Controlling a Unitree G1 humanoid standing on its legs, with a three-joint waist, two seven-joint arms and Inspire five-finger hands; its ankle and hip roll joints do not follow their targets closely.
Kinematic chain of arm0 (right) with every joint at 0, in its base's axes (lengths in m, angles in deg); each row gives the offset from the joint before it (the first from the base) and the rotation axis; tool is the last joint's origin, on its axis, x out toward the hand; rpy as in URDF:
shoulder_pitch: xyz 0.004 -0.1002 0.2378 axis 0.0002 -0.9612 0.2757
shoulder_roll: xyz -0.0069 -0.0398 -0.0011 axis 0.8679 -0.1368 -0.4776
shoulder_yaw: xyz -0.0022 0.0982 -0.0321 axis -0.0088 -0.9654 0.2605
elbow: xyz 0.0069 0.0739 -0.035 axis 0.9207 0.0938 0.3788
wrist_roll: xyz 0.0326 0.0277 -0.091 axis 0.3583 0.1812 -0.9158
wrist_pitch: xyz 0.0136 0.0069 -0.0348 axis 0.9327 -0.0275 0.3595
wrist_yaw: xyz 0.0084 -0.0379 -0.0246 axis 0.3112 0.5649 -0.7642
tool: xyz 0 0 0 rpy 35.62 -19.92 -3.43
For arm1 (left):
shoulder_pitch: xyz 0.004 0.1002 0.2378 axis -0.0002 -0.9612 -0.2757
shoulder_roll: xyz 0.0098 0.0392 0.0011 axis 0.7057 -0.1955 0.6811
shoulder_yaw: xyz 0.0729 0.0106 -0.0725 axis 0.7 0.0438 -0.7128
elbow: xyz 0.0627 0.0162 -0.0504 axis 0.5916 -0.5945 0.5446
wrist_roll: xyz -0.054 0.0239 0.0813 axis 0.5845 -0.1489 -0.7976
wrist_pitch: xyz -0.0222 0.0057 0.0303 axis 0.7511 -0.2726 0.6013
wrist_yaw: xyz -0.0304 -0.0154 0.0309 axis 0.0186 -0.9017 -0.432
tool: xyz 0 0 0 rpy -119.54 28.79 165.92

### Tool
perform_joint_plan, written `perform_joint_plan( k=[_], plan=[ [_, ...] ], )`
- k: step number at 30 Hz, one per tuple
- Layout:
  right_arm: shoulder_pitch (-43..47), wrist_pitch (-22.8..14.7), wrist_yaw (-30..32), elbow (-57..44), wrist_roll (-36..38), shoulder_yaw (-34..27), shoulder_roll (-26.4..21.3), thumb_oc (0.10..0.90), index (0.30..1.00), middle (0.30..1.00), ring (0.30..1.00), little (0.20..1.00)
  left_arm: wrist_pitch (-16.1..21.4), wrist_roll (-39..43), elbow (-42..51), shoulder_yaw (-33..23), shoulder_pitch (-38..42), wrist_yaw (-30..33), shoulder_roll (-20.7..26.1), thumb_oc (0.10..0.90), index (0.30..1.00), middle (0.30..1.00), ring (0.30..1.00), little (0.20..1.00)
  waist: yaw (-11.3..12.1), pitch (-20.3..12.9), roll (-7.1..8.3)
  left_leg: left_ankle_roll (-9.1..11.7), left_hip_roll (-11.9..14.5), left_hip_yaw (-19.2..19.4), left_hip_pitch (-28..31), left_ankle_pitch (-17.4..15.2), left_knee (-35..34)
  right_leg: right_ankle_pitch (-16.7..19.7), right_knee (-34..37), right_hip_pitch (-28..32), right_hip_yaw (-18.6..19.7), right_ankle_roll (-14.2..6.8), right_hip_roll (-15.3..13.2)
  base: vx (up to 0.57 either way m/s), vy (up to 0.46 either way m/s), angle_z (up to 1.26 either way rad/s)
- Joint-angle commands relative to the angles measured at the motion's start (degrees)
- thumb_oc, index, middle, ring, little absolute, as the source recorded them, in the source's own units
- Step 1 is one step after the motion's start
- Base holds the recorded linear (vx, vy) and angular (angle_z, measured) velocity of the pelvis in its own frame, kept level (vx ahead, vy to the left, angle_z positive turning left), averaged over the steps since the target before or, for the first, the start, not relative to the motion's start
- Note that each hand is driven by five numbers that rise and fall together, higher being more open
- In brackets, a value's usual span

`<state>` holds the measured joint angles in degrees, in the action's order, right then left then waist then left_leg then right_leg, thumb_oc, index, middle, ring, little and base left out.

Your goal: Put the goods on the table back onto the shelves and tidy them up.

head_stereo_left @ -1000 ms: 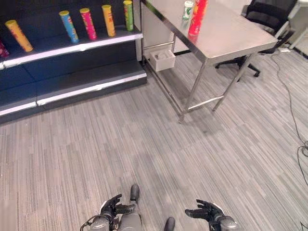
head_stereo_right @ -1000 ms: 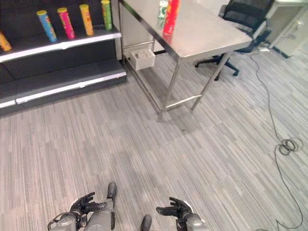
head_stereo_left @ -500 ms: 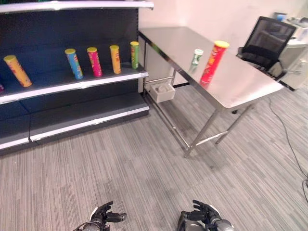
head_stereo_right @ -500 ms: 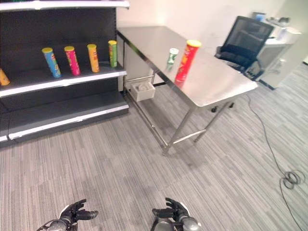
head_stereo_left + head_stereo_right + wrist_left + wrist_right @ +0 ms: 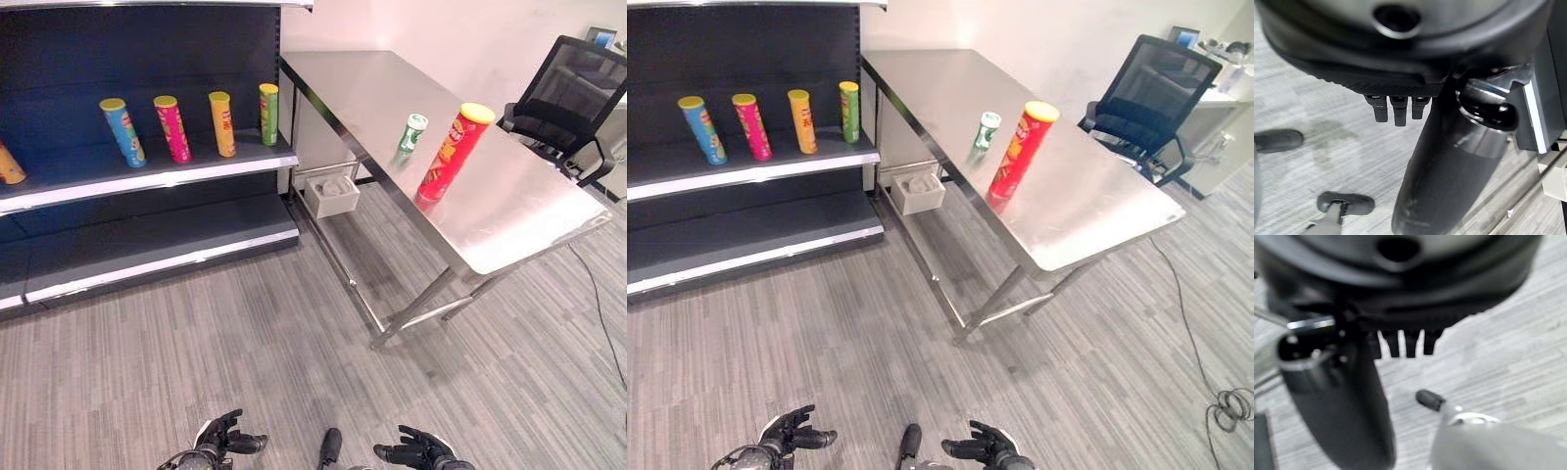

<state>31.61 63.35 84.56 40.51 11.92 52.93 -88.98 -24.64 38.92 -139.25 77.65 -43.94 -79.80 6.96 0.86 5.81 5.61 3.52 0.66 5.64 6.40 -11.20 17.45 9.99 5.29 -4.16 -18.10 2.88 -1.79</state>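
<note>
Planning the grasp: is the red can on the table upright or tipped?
Upright: the red can stands on its base on the steel table, yellow lid on top.

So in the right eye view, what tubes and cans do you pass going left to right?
Blue tube → pink tube → orange tube → green tube → small green can → red tube.

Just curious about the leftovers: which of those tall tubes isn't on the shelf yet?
The red tube with the yellow lid, standing upright on the steel table beside a small green can. The others stand on the shelf.
</note>
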Motion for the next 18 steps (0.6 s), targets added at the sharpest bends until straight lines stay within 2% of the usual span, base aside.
perform_joint_plan(
  k=[1, 2, 3, 4, 5, 7, 8, 9, 10, 11, 12, 13, 15, 18],
  plan=[
    [2.68, -1.87, 0.03, -0.82, 0.14, 1.0, -2.66, 0.8, 0.9, 0.9, 0.9, 0.9, 1.83, 0.69, 3.16, 0.0, 2.84, 0.08, 1.3, 0.8, 0.9, 0.9, 0.9, 0.9, 1.56, 3.5, -1.3, 4.43, 4.29, -4.33, -7.83, 16.96, 7.44, -5.64, -0.29, 6.37, -0.77, -8.74, -2.92, 0.08, -0.164, -0.22],
    [2.99, -1.6, -0.1, -0.99, -0.08, 1.68, -2.73, 0.8, 0.9, 0.9, 0.9, 0.9, 1.82, 1.57, 4.01, -0.03, 2.68, 0.14, 1.02, 0.8, 0.9, 0.9, 0.9, 0.9, 2.85, 4.96, -1.14, 3.77, 3.89, -4.89, -10.77, 17.73, 12.13, -6.65, -0.29, 7.5, -1.28, -8.26, -2.97, 0.11, -0.041, -0.2],
    [3.65, -1.22, -0.2, -0.51, -0.24, 2.0, -2.94, 0.8, 0.9, 0.9, 0.9, 0.9, 1.81, 1.99, 3.21, -0.05, 2.75, 0.39, 0.62, 0.8, 0.9, 0.9, 0.9, 0.9, 3.17, 5.06, -1.11, 2.67, 5.38, -2.49, -13.63, 16.18, 8.31, -7.48, -0.29, 8.48, -1.06, -8.72, -3.24, 0.11, -0.039, -0.1],
    [3.64, -1.22, -0.2, -0.51, -0.24, 1.99, -2.95, 0.8, 0.9, 0.9, 0.9, 0.9, 1.83, 1.99, 3.19, -0.04, 2.76, 0.38, 0.6, 0.8, 0.9, 0.9, 0.9, 0.9, 3.31, 5.13, -1.15, 2.66, 5.45, -2.36, -13.52, 16.08, 8.36, -7.49, -0.29, 8.54, -0.92, -8.73, -3.2, 0.13, 0.032, -0.07],
    [3.48, -1.24, -0.15, -1.09, -0.19, 2.01, -3.16, 0.8, 0.9, 0.9, 0.9, 0.9, 1.78, 2.1, 3.65, 0.08, 2.5, 0.39, 0.57, 0.8, 0.9, 0.9, 0.9, 0.9, 3.57, 4.95, -1.17, 2.34, 5.82, -1.46, -14.52, 15.56, 4.65, -7.88, -0.29, 8.86, -0.63, -8.88, -3.23, 0.13, 0.055, -0.15],
    [3.41, -1.34, -0.44, -1.73, -0.33, 2.22, -3.3, 0.8, 0.9, 0.9, 0.9, 0.9, 1.63, 1.67, 4.07, 0.35, 2.14, 0.24, 0.65, 0.8, 0.9, 0.9, 0.9, 0.9, 4.44, 4.57, -1.72, 1.64, 5.3, -0.72, -13.96, 14.87, -7.36, -8.62, -0.29, 9.7, -0.08, -9.43, -2.81, 0.2, 0.108, -0.15],
    [3.02, -1.43, -0.48, -2.29, -0.65, 2.5, -3.4, 0.8, 0.9, 0.9, 0.9, 0.9, 1.67, 1.22, 3.71, 0.46, 1.86, 0.36, 0.59, 0.8, 0.9, 0.9, 0.9, 0.9, 4.76, 4.25, -2.47, 1.76, 4.77, -1.57, -14.54, 17.36, -13.16, -9.17, -0.29, 9.93, 0.09, -9.42, -2.16, 0.22, 0.127, -0.09],
    [2.78, -1.51, -0.52, -2.78, -1.13, 2.82, -3.57, 0.8, 0.9, 0.9, 0.9, 0.9, 1.66, 0.9, 3.48, 0.56, 1.66, 0.42, 0.62, 0.8, 0.9, 0.9, 0.9, 0.9, 5.55, 3.98, -3.17, 2.16, 3.8, -4.05, -15.29, 20.36, -18.03, -9.83, -0.29, 10.48, 0.6, -9.31, -1.23, 0.25, 0.119, -0.06],
    [2.88, -1.74, -0.5, -2.3, -1.44, 3.0, -3.62, 0.8, 0.9, 0.9, 0.9, 0.9, 1.89, 0.57, 2.9, 0.6, 1.62, 0.5, 0.43, 0.8, 0.9, 0.9, 0.9, 0.9, 6.47, 3.92, -3.53, 2.76, 2.12, -7.64, -16.13, 21.45, -21.28, -10.76, -0.29, 11.36, 1.41, -9.25, -0.5, 0.26, 0.102, -0.03],
    [2.93, -1.86, -0.48, -2.05, -1.54, 2.98, -3.75, 0.8, 0.9, 0.9, 0.9, 0.9, 1.95, 0.78, 2.81, 0.52, 1.41, 0.52, 0.34, 0.8, 0.9, 0.9, 0.9, 0.9, 6.87, 3.72, -3.89, 3.38, 1.26, -10.04, -17.16, 22.15, -22.45, -11.67, -0.29, 12.12, 2.35, -9.12, 0.15, 0.25, 0.103, -0.2],
    [3.14, -1.87, -0.67, -1.65, -1.52, 3.0, -3.68, 0.8, 0.9, 0.9, 0.9, 0.9, 1.83, 0.91, 1.04, 0.12, 1.69, 0.29, 0.17, 0.8, 0.9, 0.9, 0.9, 0.9, 6.87, 3.51, -4.27, 4.04, 1.26, -10.38, -17.38, 22.97, -22.45, -12.28, -0.29, 12.89, 3.11, -8.94, 0.57, 0.25, 0.127, -0.53],
    [3.36, -1.87, -0.73, -1.08, -1.5, 2.76, -3.52, 0.8, 0.9, 0.9, 0.9, 0.9, 1.88, 1.18, 0.15, -0.3, 1.74, 0.38, 0.2, 0.8, 0.9, 0.9, 0.9, 0.9, 6.7, 3.37, -4.42, 4.41, 1.55, -9.12, -16.72, 23.93, -22.45, -12.81, -0.29, 13.78, 3.43, -9.02, 0.62, 0.25, 0.141, -0.9],
    [2.66, -1.59, -1.0, -0.93, -1.9, 2.84, -2.94, 0.8, 0.9, 0.9, 0.9, 0.9, 1.94, 2.03, 1.53, -1.09, 0.1, 0.19, 0.4, 0.8, 0.9, 0.9, 0.9, 0.9, 7.28, 1.61, -3.79, 2.65, 1.27, -7.7, -14.53, 22.34, -22.45, -13.42, -0.29, 15.2, 3.94, -9.77, -0.59, 0.31, 0.198, -1.0],
    [2.64, -1.59, -1.0, -0.93, -1.9, 2.84, -2.93, 0.8, 0.9, 0.9, 0.9, 0.9, 1.93, 2.03, 1.54, -1.09, 0.08, 0.19, 0.41, 0.8, 0.9, 0.9, 0.9, 0.9, 7.35, 1.62, -3.77, 2.64, 1.27, -7.63, -14.48, 22.32, -22.45, -13.42, -0.29, 15.22, 4.01, -9.78, -0.62, 0.06, 0.041, -0.7]
  ],
)
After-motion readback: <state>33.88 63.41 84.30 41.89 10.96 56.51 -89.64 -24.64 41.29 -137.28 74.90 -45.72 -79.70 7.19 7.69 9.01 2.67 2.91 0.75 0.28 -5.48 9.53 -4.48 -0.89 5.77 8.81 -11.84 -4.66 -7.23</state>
